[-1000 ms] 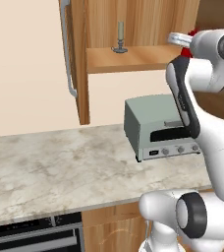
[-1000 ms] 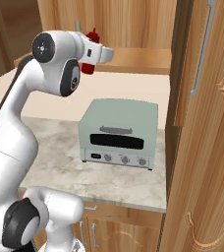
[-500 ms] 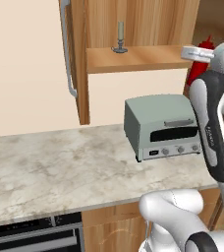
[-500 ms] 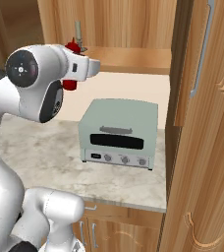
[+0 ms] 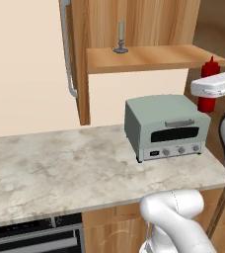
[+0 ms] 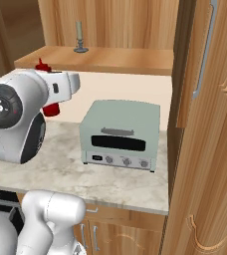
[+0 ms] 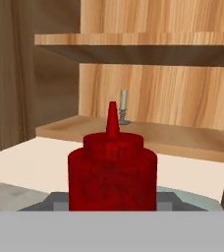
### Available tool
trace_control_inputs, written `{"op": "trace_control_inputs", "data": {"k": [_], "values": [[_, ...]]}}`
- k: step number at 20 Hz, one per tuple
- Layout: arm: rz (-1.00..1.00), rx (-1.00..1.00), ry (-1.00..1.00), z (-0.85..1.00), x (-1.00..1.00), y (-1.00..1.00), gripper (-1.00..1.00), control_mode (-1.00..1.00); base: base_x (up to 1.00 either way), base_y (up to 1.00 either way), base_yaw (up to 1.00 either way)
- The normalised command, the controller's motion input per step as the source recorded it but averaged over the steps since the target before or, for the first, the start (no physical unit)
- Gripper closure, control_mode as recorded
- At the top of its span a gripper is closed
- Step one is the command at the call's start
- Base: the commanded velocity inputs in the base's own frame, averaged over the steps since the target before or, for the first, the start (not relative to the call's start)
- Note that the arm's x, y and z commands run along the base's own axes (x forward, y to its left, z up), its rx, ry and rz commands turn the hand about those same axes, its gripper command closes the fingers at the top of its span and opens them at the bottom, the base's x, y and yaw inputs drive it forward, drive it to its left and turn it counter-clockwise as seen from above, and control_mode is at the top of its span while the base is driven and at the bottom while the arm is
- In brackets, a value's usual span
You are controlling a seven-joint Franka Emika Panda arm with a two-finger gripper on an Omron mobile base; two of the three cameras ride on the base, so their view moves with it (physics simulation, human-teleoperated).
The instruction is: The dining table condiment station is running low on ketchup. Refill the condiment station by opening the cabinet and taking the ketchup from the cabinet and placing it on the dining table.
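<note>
My tool [image 5: 209, 94]: pinching the ketchup; the bottle stands right in front of my hand camera, upright, its lower body seated between my two dark tips
Ketchup [image 7: 112, 170]: one red squeeze bottle, nozzle pointing up, held in the air out in front of the cabinet, level with the underside of the lower shelf and above the right end of the counter in the left base view
My hand: its white wrist runs roughly level, crossing in front of the bottle's middle in both base views, so red shows above and below it
My arm: one, rising from the base and folded at a large dark-jointed elbow [image 6: 5, 105] close to the right base camera
Cabinet [image 5: 134, 20]: one, its door [image 5: 74, 59] swung open, two wooden shelves in sight in the hand view
Candlestick [image 5: 120, 38]: one, grey, upright on the lower shelf, well apart from the bottle
Door handles: two long silver bars, one [image 5: 67, 54] on the open door, one [image 6: 203, 47] on the wooden front at the right
Toaster oven [image 5: 165, 126]: one, pale green, on the counter under the cabinet
Counter [image 5: 50, 170]: one marbled stone top, with wooden fronts below
</note>
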Motion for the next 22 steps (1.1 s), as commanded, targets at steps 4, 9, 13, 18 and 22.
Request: {"op": "trace_control_inputs", "data": {"k": [4, 9, 13, 18, 22], "values": [[0.18, -0.02, 0.06, -0.03, -0.03, 0.42, 1.0, -1.0, 0.0, 0.0, 0.0], [0.01, 0.0, 0.0, 0.0, 0.0, 0.02, 1.0, -1.0, 0.0, 0.0, 0.0], [0.0, 0.0, 0.0, 0.0, -0.01, 0.0, 1.0, -1.0, 0.0, 0.0, 0.0], [0.0, 0.0, 0.0, 0.0, -0.01, 0.0, 1.0, -1.0, 0.0, 0.0, 0.0], [0.0, 0.0, 0.0, 0.0, 0.0, 0.0, 1.0, 1.0, -0.74, 0.21, 0.04]]}}
